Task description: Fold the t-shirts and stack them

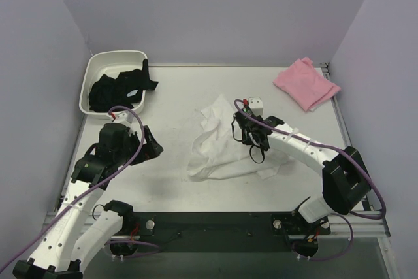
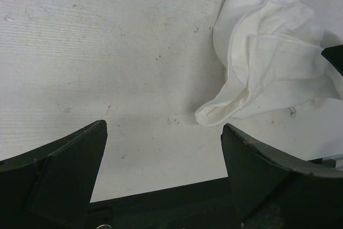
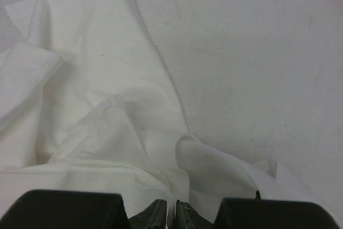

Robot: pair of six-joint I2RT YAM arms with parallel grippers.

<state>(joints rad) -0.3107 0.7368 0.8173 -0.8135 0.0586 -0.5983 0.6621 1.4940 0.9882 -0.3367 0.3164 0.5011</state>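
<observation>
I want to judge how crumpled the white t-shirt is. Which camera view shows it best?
The top external view: nearly the whole white t-shirt shows, bunched up. The left wrist view catches only one rumpled end; the right wrist view shows close-up folds, no outline.

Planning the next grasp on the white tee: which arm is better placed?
Right. The right gripper sits low over the white tee, jaws nearly together at its folds. The left gripper is wide open above bare table, the tee's edge off to its side.
</observation>
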